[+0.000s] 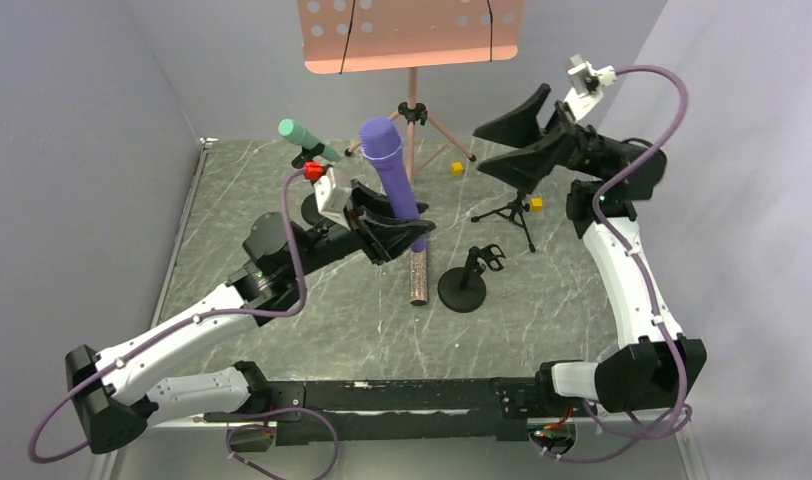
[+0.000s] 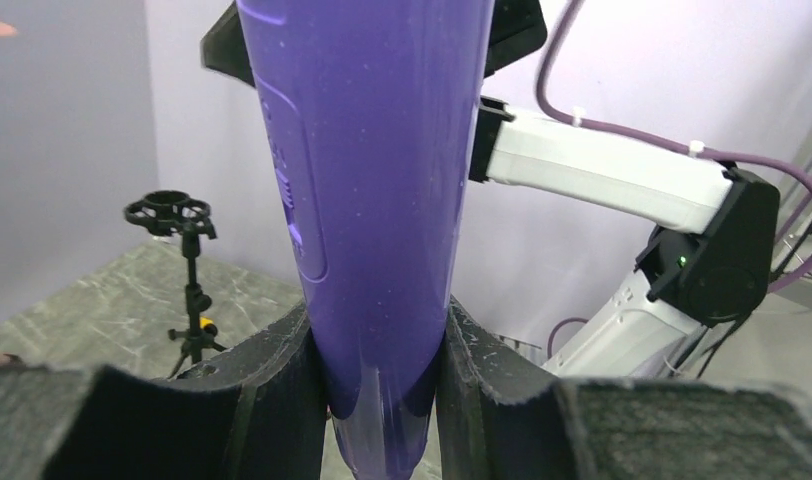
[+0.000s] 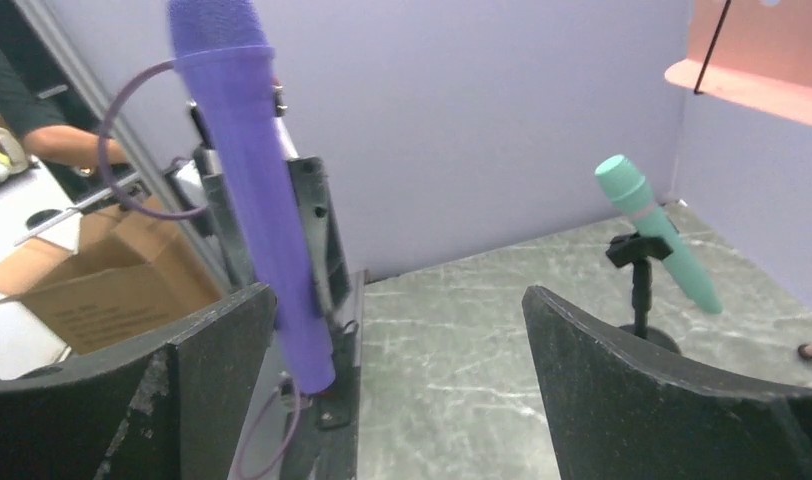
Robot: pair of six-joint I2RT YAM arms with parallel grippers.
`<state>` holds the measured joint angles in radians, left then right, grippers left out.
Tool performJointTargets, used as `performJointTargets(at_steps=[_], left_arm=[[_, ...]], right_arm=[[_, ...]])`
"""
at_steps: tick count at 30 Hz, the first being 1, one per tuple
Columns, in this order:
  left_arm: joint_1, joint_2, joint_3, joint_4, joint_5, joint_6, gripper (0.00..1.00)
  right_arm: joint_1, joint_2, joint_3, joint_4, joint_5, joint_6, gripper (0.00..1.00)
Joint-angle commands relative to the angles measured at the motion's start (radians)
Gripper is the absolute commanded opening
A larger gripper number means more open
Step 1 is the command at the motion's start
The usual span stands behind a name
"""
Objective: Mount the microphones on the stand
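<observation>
My left gripper (image 1: 410, 228) is shut on the lower body of the purple microphone (image 1: 392, 170) and holds it upright above the table; the left wrist view shows the purple microphone (image 2: 372, 200) clamped between both pads. The mint-green microphone (image 1: 304, 136) sits clipped in a stand at the back left and also shows in the right wrist view (image 3: 657, 235). The glittery pinkish microphone (image 1: 417, 275) lies on the table below the purple one. An empty round-base stand (image 1: 464, 290) with a clip is beside it. My right gripper (image 1: 527, 135) is open, empty and raised at the back right.
A small black tripod stand (image 1: 515, 208) with a ring mount stands under the right gripper and shows in the left wrist view (image 2: 172, 215). A pink music stand (image 1: 412, 35) is at the back centre. Two yellow cubes (image 1: 457, 168) lie near the tripod. A cardboard box (image 3: 112, 290) sits off the table.
</observation>
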<state>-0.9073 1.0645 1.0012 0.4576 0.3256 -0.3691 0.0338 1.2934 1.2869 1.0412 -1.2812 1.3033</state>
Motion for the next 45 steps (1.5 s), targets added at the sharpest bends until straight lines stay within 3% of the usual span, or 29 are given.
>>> performJointTargets(at_steps=[1, 3, 6, 10, 12, 17, 22, 28, 31, 35, 37, 40, 45], left_arm=[[0.004, -0.074, -0.022, -0.040, -0.112, 0.018, 0.09], [0.004, -0.095, -0.039, -0.040, -0.145, 0.001, 0.09], [0.003, -0.100, -0.066, -0.006, -0.164, -0.031, 0.09], [0.002, -0.043, -0.049, 0.065, -0.127, -0.077, 0.09], [0.000, -0.008, -0.034, 0.101, -0.115, -0.098, 0.09], [-0.008, 0.071, -0.013, 0.185, -0.112, -0.142, 0.09], [-0.026, 0.158, 0.017, 0.261, -0.103, -0.182, 0.09], [-0.034, 0.211, 0.033, 0.335, -0.098, -0.227, 0.09], [-0.035, 0.212, 0.022, 0.344, -0.109, -0.227, 0.09], [-0.035, 0.208, 0.016, 0.340, -0.091, -0.227, 0.11], [-0.032, 0.195, 0.008, 0.333, -0.087, -0.220, 0.18], [-0.011, 0.151, -0.004, 0.315, -0.072, -0.220, 0.39], [0.052, 0.083, -0.024, 0.291, -0.011, -0.246, 0.84]], right_arm=[[0.122, -0.057, 0.023, -0.776, 0.179, -0.790, 1.00], [0.139, -0.108, -0.053, -0.842, 0.118, -0.936, 1.00], [0.154, -0.170, -0.147, -0.868, -0.013, -1.015, 1.00], [0.224, -0.190, -0.113, -1.159, 0.023, -1.233, 1.00], [0.258, -0.188, -0.100, -1.222, 0.031, -1.287, 1.00], [0.315, -0.182, -0.129, -1.196, 0.033, -1.267, 0.99], [0.324, -0.181, -0.192, -0.990, -0.013, -1.084, 0.92], [0.326, -0.186, -0.228, -0.914, -0.042, -1.025, 0.75], [0.325, -0.188, -0.233, -0.886, -0.056, -0.999, 0.56], [0.314, -0.186, -0.238, -0.844, -0.042, -0.949, 0.22], [0.308, -0.187, -0.255, -0.801, -0.044, -0.913, 0.15], [0.303, -0.189, -0.271, -0.806, -0.052, -0.923, 0.09], [0.302, -0.194, -0.264, -0.899, -0.069, -1.016, 0.07]])
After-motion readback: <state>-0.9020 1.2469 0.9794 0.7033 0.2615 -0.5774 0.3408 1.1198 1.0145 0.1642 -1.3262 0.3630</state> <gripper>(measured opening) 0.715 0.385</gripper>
